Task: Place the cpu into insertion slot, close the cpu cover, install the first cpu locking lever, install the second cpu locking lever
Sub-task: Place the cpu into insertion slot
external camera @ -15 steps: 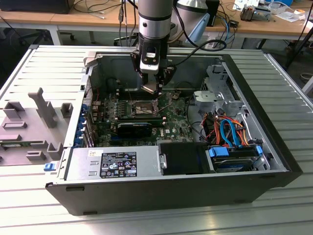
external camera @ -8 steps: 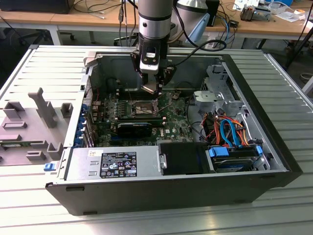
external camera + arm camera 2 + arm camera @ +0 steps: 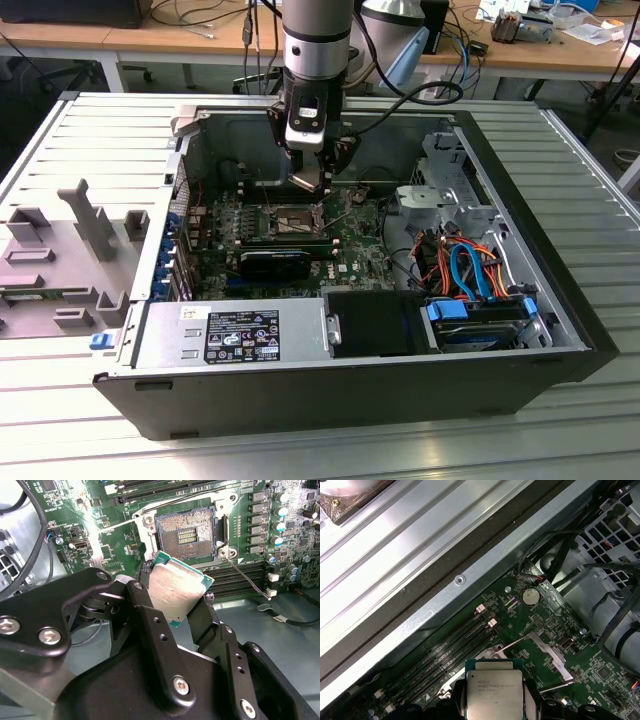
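We grip the cpu (image 3: 177,592) by its edges in our gripper (image 3: 312,185), in the exterior view's upper middle, close above the uncovered insertion slot (image 3: 186,532) without touching it.

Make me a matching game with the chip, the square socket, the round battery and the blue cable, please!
Things:
1. cpu
2. insertion slot
3. round battery
4. blue cable

Where or how:
A. silvery, lying flat on the green board
B. curling inside the case, toward the exterior view's right
C. pinched in the gripper, held over the board
D. open and empty, its contacts showing

Pairs: 1-C, 2-D, 3-A, 4-B
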`<state>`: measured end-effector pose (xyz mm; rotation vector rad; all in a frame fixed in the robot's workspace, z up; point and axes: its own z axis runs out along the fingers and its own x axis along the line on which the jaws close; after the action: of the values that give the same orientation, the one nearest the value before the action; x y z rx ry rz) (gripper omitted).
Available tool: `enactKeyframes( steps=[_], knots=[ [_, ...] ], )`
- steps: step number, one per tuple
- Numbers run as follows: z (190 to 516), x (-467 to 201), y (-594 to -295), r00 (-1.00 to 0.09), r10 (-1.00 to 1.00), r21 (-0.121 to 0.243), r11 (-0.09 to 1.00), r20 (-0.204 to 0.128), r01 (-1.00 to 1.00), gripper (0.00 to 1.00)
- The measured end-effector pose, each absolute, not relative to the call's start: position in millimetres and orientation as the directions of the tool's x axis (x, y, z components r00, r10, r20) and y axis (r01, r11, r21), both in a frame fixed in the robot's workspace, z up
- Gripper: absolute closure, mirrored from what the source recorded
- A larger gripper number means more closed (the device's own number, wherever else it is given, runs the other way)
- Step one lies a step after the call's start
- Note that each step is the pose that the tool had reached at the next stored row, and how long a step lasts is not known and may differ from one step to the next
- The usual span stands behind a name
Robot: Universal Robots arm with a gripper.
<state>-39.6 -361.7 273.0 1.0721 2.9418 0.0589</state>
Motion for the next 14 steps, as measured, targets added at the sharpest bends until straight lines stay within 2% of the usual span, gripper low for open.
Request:
enactKeyframes(
  steps=[14],
  knots=[
    [272.7, -39.6, -361.7, -0.760, 0.650, 0.039, 0.759, 0.004, 0.650, 0.45]
  ],
)
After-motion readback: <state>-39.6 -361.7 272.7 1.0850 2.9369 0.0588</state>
